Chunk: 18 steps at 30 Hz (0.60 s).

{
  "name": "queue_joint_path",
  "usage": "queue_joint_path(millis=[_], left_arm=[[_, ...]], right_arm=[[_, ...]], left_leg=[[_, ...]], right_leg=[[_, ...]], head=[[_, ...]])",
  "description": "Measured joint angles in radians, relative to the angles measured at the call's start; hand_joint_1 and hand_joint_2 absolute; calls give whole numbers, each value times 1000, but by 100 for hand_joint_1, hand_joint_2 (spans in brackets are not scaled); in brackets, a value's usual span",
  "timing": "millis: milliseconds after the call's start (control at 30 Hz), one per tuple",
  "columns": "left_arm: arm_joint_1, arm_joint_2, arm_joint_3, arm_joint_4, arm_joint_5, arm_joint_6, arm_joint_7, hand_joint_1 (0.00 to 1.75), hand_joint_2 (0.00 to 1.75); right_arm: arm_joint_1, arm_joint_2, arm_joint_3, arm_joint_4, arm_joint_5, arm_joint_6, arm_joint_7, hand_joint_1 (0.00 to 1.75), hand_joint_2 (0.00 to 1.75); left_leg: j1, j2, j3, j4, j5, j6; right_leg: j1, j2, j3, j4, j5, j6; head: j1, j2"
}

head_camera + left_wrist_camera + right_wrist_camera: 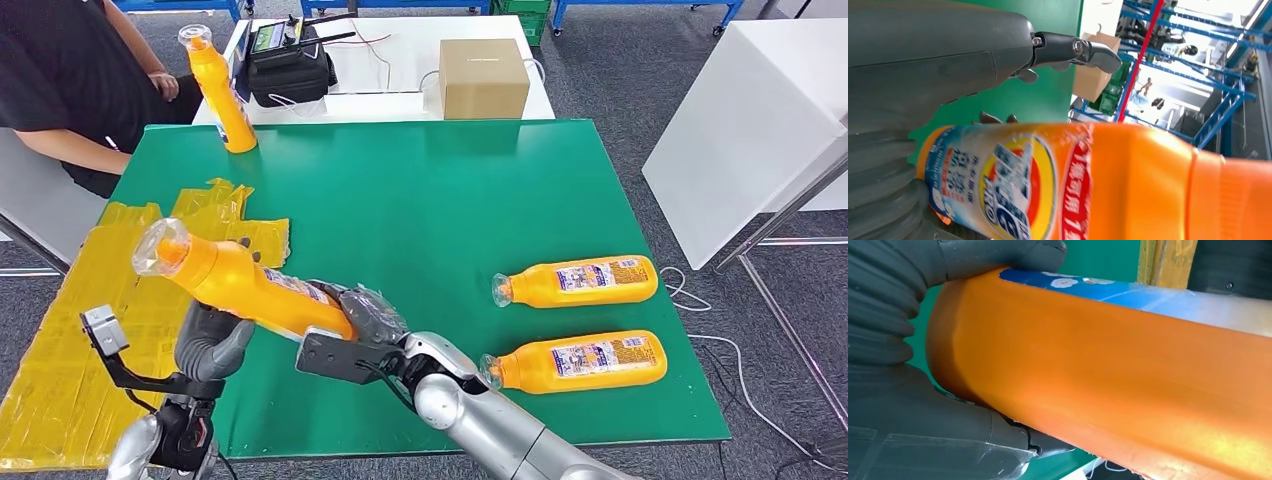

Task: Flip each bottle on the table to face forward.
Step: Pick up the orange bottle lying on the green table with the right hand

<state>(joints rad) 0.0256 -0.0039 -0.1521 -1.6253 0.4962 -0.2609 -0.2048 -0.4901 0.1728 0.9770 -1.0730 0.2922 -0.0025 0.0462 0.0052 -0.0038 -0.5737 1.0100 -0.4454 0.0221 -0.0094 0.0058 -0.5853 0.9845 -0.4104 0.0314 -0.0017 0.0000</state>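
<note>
My right hand (365, 320) (913, 430) grips the base of an orange bottle (240, 285) (1123, 375) and holds it tilted above the green table (400, 200), its clear cap pointing up and to the left. My left hand (212, 345) (938, 65) sits just under the bottle's (1098, 185) middle with thumb and fingers spread, not closed around it. Two more orange bottles (580, 282) (580, 362) lie on their sides at the right, labels up, caps pointing left. Another bottle (220, 95) stands upright at the far left corner.
Crumpled yellow sheeting (70, 330) covers the table's left edge. A person in black (60, 80) sits at the far left. Behind the table are a cardboard box (483, 78) and a black device (290, 65). A white panel (745, 120) stands at the right.
</note>
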Motion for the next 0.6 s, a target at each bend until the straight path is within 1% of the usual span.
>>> queue_joint_path(millis=[100,333,600], left_arm=[[-3,3,-7,0,-17,-10,-3,0,175],[-21,10,-42,0,-113,-44,-13,0,175],[-29,27,-63,5,-158,-82,-23,0,175]], right_arm=[[0,0,5,4,0,1,0,175,175],[16,-12,17,6,0,11,-15,175,175],[24,-22,18,6,-3,11,-31,175,175]], left_leg=[[0,0,0,0,0,0],[0,0,0,0,0,0],[0,0,0,0,0,0]], right_leg=[[0,0,0,0,0,0],[0,0,0,0,0,0],[0,0,0,0,0,0]], head=[[0,0],[0,0],[0,0]])
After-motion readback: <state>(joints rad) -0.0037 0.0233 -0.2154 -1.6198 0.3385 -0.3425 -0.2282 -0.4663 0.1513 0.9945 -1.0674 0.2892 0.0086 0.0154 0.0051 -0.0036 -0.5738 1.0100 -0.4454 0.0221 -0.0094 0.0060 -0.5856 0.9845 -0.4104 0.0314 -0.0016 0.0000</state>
